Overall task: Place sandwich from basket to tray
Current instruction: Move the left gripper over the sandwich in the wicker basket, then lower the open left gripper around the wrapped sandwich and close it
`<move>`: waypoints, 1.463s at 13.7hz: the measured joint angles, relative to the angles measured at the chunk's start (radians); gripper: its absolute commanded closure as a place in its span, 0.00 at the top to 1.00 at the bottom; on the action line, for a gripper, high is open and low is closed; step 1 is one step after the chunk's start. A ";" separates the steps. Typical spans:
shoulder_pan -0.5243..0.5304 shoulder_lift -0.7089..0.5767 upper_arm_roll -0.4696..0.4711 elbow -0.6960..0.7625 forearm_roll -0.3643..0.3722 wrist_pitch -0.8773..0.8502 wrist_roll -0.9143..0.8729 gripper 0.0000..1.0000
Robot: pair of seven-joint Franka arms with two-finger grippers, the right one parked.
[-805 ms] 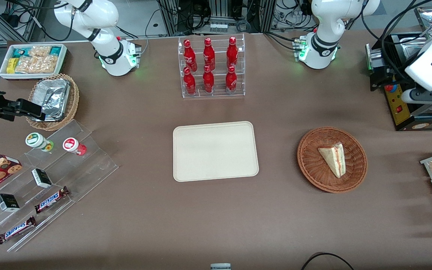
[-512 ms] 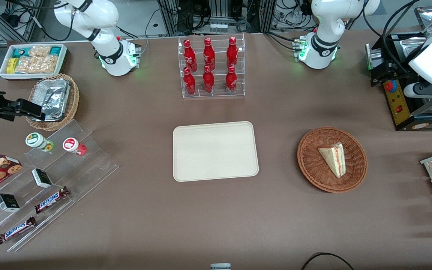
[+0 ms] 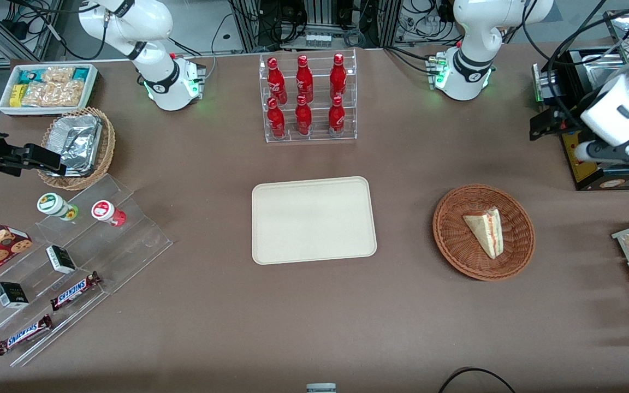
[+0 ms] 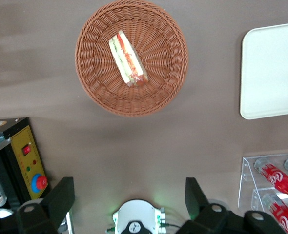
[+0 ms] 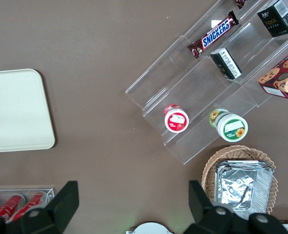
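One sandwich (image 3: 485, 231) lay in the one reddish basket (image 3: 451, 240), toward the working arm's end of the tabletop. One tray (image 3: 313, 219) sat bare mid-table, well apart from the basket. Six red bottles (image 3: 304, 95) stood in a clear rack (image 3: 264, 98) (two rows of three) near the table's farther edge. The gripper (image 4: 128, 197) hung high above the table, fingers (image 4: 61, 197) spread apart, holding nothing

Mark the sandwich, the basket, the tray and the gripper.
sandwich (image 3: 484, 231), front view, bread face.
basket (image 3: 451, 234), front view, woven wall.
tray (image 3: 313, 219), front view, bare middle.
gripper (image 4: 129, 195), left wrist view, between its open fingertips.
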 measured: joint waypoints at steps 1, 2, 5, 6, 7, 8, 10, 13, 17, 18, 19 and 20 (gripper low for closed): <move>0.000 0.002 0.000 -0.035 0.000 0.038 0.000 1.00; 0.000 0.005 0.000 -0.075 0.000 0.082 0.000 1.00; 0.000 0.012 0.001 -0.189 0.000 0.229 0.000 1.00; 0.000 0.017 0.002 -0.218 0.000 0.275 0.000 1.00; 0.000 0.025 0.003 -0.238 0.000 0.312 -0.001 1.00; 0.000 0.039 0.004 -0.250 0.000 0.342 -0.004 1.00; 0.000 0.081 0.005 -0.257 0.000 0.390 -0.019 1.00; 0.000 0.140 0.007 -0.276 0.000 0.474 -0.038 1.00; 0.001 0.153 0.026 -0.389 0.000 0.657 -0.122 1.00; 0.001 0.154 0.026 -0.413 0.000 0.695 -0.170 1.00; 0.000 0.158 0.026 -0.434 0.000 0.731 -0.233 1.00; 0.000 0.165 0.026 -0.448 0.000 0.756 -0.303 1.00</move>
